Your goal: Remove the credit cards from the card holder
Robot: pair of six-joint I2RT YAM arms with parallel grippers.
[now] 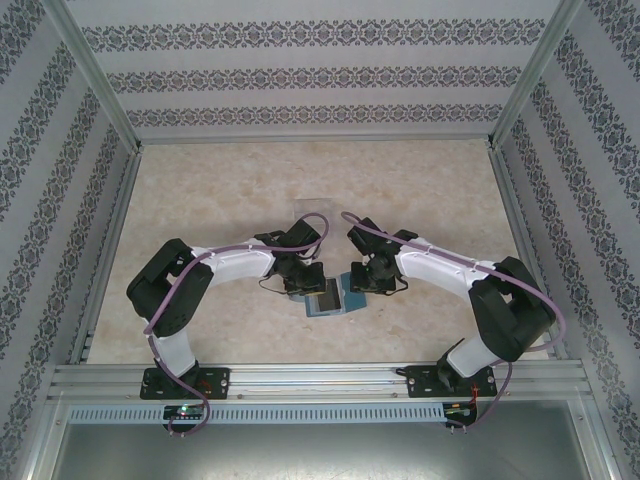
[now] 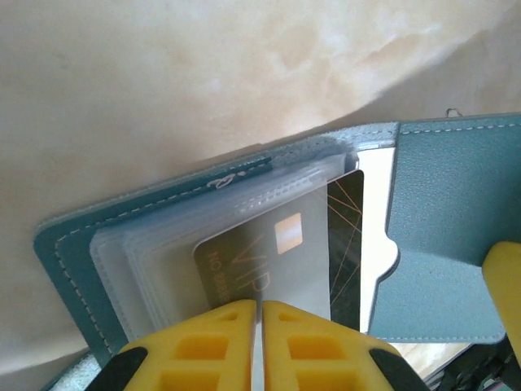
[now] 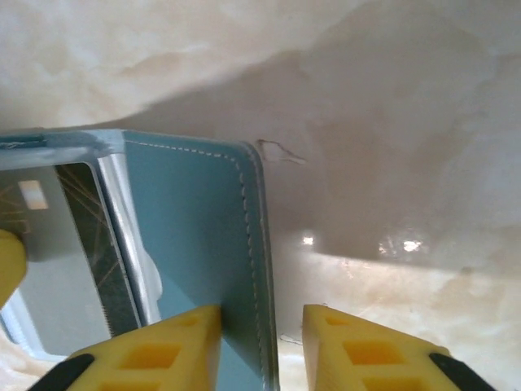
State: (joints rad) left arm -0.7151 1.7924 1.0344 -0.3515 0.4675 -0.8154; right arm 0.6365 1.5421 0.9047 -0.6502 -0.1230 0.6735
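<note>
Card holder [image 1: 328, 299] lies opened flat on the table [image 1: 200, 190], about midway between the left and right edges and nearer the near edge than the far one, with both arms bent in over it. Left tool [image 2: 259, 319]: fingers brought together with barely a slit between them, pinching the near edge of a dark, gold-lined credit card [image 2: 269, 252] that sits among the clear plastic sleeves [image 2: 155, 244]. Whether the fingers bear on bare card or on sleeve film over it cannot be told from the left wrist view. Right tool [image 3: 260, 318]: jaws apart, straddling the stitched outer edge of the holder's right panel, with one finger lying over the panel. Pressing contact is probable but not confirmed. Assessment: the step in hand is drawing this card out of its sleeve. Recommended practice: pull straight along the card's own plane, out through the sleeve mouth, slow and level, since any lift or twist would likely bend the thin card or drag the soft sleeves along. The right tool should bear down on the panel during the pull so that the holder does not slide across the smooth table. Risk noted: if film is caught in the pinch, the sleeve stack and holder may travel with the card; should that show, release and regrip on card alone. Further cards in the other sleeves cannot be counted from these views.
</note>
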